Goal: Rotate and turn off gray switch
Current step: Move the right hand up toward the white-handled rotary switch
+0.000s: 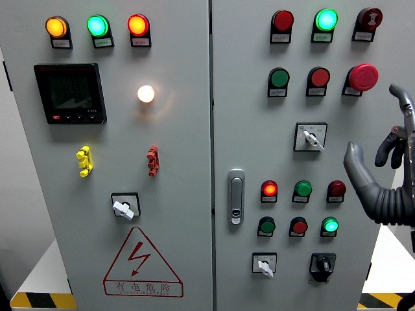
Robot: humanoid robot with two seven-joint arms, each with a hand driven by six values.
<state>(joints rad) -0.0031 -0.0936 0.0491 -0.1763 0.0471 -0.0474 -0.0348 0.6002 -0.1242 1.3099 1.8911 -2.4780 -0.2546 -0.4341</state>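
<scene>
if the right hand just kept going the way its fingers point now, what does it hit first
Its fingers point up and slightly left, so the right hand would probably meet the red mushroom button first, though depth to the panel is unclear.

We are facing a tall pale grey metal cabinet (175, 162) that is filling nearly the whole view. Beside it, a plain white wall (23, 214) is showing at the left edge. Low down, yellow-and-black striped hazard tape (40, 300) is running along both bottom corners, and even indoor light is falling everywhere.
</scene>
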